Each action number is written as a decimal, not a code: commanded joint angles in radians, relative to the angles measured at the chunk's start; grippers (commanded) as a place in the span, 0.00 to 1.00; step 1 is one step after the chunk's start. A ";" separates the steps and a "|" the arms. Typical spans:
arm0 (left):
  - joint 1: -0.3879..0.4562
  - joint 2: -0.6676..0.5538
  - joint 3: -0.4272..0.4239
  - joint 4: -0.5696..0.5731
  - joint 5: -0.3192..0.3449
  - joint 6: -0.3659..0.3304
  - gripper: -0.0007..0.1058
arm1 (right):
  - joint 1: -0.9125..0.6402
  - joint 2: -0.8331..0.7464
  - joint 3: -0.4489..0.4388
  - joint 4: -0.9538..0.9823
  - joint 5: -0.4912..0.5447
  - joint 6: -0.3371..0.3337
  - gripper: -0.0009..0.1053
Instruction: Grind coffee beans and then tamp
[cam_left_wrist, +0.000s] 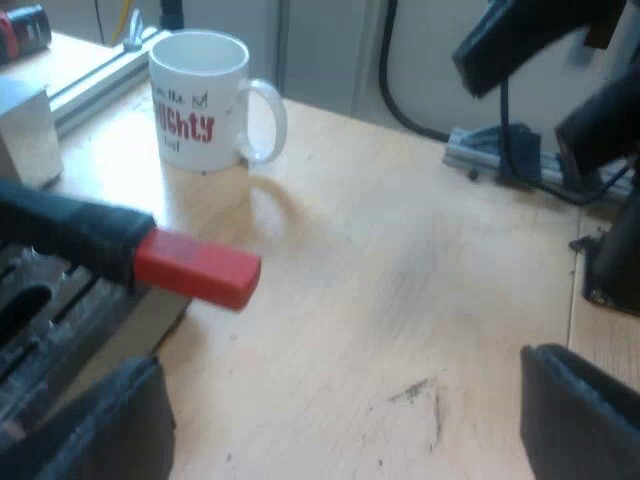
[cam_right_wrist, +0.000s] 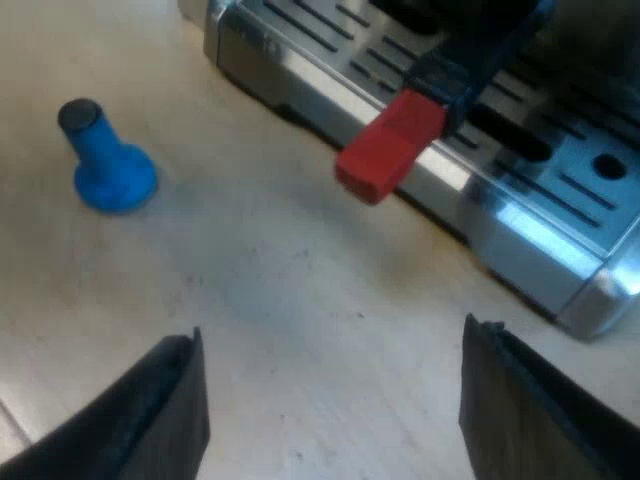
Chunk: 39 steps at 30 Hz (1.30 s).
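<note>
As our left gripper (cam_left_wrist: 340, 430) and right gripper (cam_right_wrist: 335, 400) hung near the espresso machine (cam_right_wrist: 540, 230) front, jaws spread wide and holding nothing, the holder's red-ended handle (cam_right_wrist: 392, 147) jutted from that front; the blue tamper (cam_right_wrist: 108, 160) stood beside the machine, the mug (cam_left_wrist: 203, 100) farther off.

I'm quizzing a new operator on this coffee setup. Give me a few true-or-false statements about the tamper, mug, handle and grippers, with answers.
1. The blue tamper stands upright on the table. True.
2. The right gripper is shut on the tamper. False: it is open, empty and apart from it.
3. The mug lies on its side. False: it stands upright.
4. The handle's red end juts out at the machine's front. True.
5. The left gripper is open. True.
</note>
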 joint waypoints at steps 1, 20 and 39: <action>-0.003 0.000 0.026 -0.038 0.003 -0.016 0.70 | 0.081 0.020 0.070 -0.144 0.139 0.045 0.55; -0.003 0.000 0.057 -0.045 0.003 0.028 0.70 | 0.230 0.340 0.226 -0.617 0.473 0.255 0.33; 0.001 0.000 0.057 0.002 -0.048 0.060 0.67 | 0.230 0.573 0.226 -0.848 0.643 0.315 0.09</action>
